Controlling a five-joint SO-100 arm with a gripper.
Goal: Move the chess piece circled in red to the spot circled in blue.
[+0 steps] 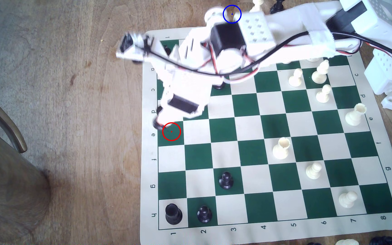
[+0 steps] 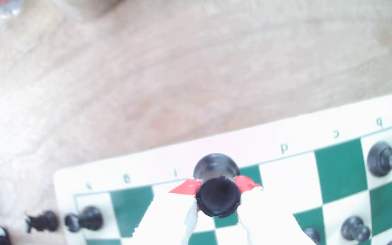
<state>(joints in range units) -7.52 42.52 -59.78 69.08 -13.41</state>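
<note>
**Black rook clamped at the board's edge, carry to the blue ring not yet made**

The brown wood-grain bench (image 1: pixel 72 94) carries everything, and the green-and-cream roll-up chessboard (image 1: pixel 270 150) is the landmark here. The white printed arm (image 1: pixel 214 59) reaches across the board's files a to d, blurred in the exterior view, so its wrist hangs over the rank-1 margin.

The thin blue drawn ring with a centre dot (image 1: pixel 232 14) sits on bare wood just beyond the board's a-file edge, partly ringed by arm parts; probably it is off the board because the piece counts as captured. The thin red drawn ring (image 1: pixel 171 131) lies on the board's e1 square, which looks vacant of any piece.

The gripper (image 2: pixel 217 195) has its white, red-taped fingers (image 2: pixel 185 187) pressed against both sides of the black plastic rook with the notched castle top (image 2: pixel 218 198). The grip is just under the crown, likely so the flared base hangs free; the rook appears lifted a little above the board's border near e1, though the height is hard to judge. In the exterior view its dark base (image 1: pixel 157 124) peeks out beside the red ring, over the board's margin.
</note>
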